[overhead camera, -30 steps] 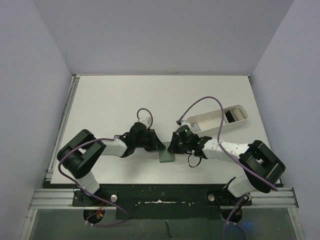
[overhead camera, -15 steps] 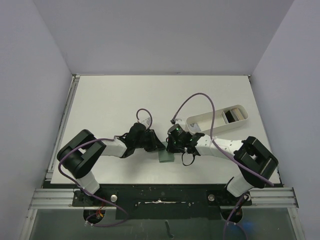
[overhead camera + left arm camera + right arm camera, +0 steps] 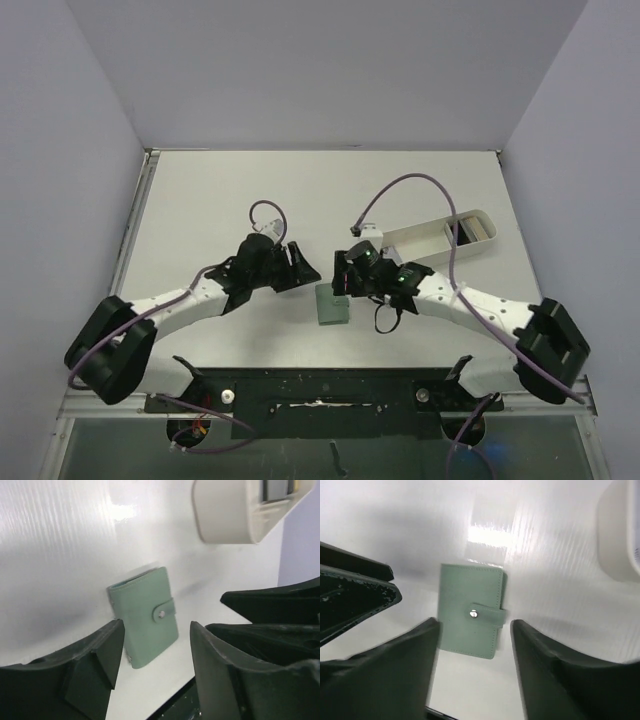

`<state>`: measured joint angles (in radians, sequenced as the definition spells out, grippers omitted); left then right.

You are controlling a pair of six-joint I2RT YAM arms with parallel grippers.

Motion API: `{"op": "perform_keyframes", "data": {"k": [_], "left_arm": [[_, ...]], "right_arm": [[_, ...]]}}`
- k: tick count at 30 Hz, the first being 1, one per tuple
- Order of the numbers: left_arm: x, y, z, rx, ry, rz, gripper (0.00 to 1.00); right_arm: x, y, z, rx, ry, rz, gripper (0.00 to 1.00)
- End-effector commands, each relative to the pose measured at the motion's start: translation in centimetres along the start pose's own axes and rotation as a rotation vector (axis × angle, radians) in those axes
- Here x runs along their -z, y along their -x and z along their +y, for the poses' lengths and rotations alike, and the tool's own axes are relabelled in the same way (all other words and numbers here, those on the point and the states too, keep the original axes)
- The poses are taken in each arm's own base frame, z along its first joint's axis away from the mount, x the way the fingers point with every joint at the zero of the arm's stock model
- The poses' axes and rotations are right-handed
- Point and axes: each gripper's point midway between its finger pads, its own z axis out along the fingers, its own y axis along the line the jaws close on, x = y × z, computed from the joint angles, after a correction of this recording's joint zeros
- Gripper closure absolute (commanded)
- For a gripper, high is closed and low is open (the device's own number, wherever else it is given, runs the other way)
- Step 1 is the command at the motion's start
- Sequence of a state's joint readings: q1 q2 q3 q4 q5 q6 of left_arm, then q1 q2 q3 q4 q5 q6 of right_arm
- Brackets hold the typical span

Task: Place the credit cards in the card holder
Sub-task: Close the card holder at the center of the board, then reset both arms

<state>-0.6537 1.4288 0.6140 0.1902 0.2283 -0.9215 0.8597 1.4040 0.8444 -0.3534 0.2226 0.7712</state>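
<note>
We note card holder closed at frame centre. Left gripper and right gripper flank it, jaws apart, empty. Tray upper right.

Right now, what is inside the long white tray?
At the far end of the white tray a dark card and a beige card show. A purple cable crosses above them, and any cards stacked underneath are hidden, so the count cannot be told.
</note>
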Motion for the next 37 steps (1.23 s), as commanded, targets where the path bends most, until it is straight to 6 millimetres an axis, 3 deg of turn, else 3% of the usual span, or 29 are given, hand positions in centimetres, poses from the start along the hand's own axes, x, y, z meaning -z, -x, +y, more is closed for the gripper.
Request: {"op": "perform_keyframes", "data": {"k": [1,3,6,11,16,19,27,37], "left_arm": [[4.3,4.9,-4.3,-0.119,-0.012,-0.147,0.41],[6.6,6.3,-5.8,-0.153,-0.006,-0.194,0.36],[10.5,8.2,-8.5,-0.208,-0.043,-0.276,0.30],[16.3,10.2,-12.3,-0.276,-0.128,-0.404,0.28],[19.6,10.2,-14.1,-0.284,-0.232,-0.477,0.26],[19.9,9.5,-14.0,-0.275,-0.276,-0.483,0.26],[19.1,8.1,-11.6,-0.244,-0.240,-0.463,0.24],[18.9,7.9,-11.3,-0.225,-0.242,-0.460,0.23]], "right_arm": [[5.9,6.5,0.6,-0.033,0.036,-0.258,0.28],[8.4,7.8,0.2,-0.054,0.052,-0.326,0.03],[12.1,9.6,-0.4,-0.079,0.071,-0.418,0.02],[17.7,11.8,-2.7,-0.137,0.044,-0.553,0.02],[20.4,12.3,-4.4,-0.212,0.043,-0.638,0.02],[20.1,11.8,-4.7,-0.250,0.044,-0.634,0.02],[18.0,10.3,-4.6,-0.289,0.026,-0.563,0.02],[17.5,9.8,-4.7,-0.303,0.028,-0.554,0.02]]}}
